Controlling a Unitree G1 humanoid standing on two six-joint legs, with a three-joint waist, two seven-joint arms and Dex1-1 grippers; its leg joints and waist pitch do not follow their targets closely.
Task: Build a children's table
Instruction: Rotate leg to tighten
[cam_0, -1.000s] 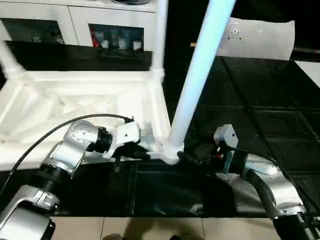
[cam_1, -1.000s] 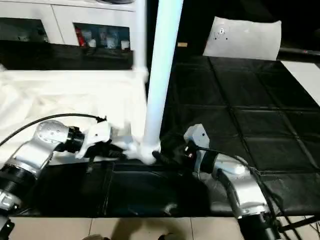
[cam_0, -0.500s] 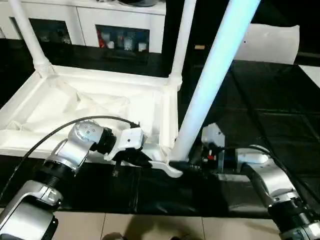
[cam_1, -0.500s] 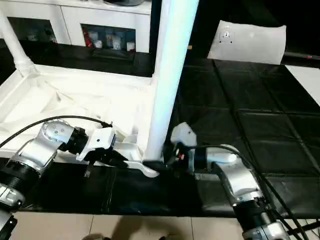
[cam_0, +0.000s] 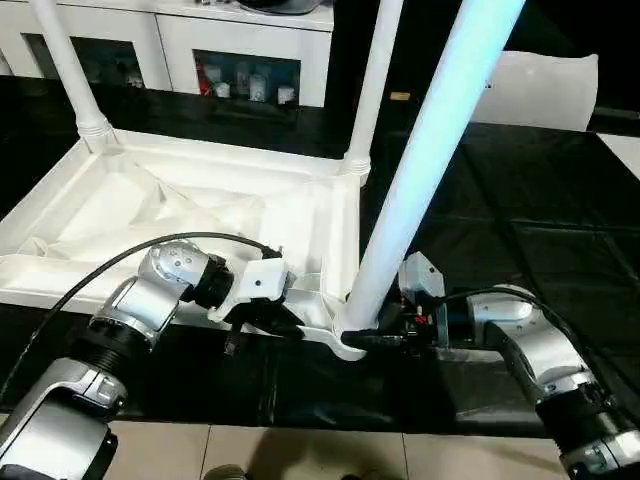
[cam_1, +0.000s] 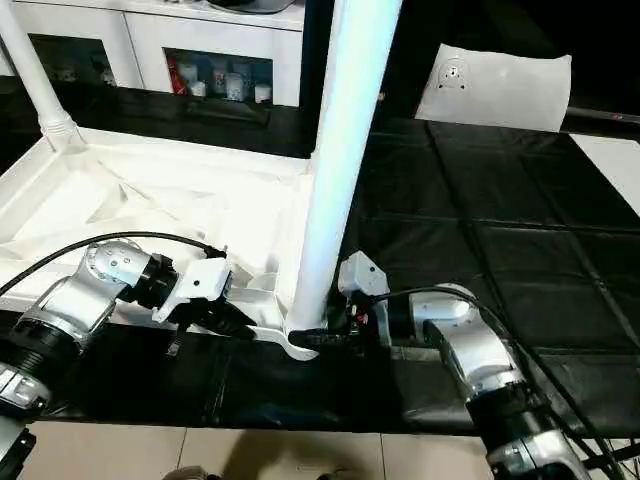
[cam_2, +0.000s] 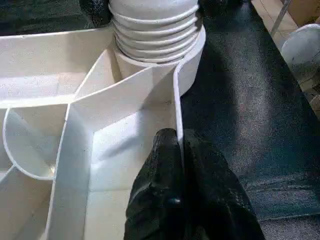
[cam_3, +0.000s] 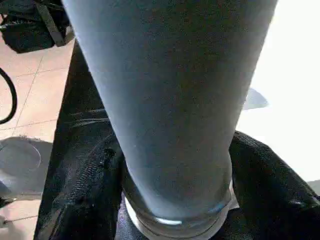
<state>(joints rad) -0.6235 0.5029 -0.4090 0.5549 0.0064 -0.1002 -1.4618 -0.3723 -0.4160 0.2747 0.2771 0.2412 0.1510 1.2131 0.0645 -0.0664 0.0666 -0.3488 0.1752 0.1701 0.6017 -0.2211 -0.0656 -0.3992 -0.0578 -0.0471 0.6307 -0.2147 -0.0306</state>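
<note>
Tabletop upside down on the black mat, both grippers at its near corner.

The left gripper (cam_2: 179, 200) pinches the rim of the tabletop (cam_0: 180, 215). The right gripper (cam_0: 385, 338) clasps the base of the near leg (cam_0: 420, 165), standing in its corner socket. Two more legs (cam_0: 375, 85) rise at the far corners. A white panel (cam_0: 545, 90) lies beyond; cabinets (cam_0: 230, 55) stand behind.

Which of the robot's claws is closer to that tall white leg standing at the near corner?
The right claw: its fingers close around the leg at its base. The left claw pinches the tabletop rim just beside that corner.
</note>
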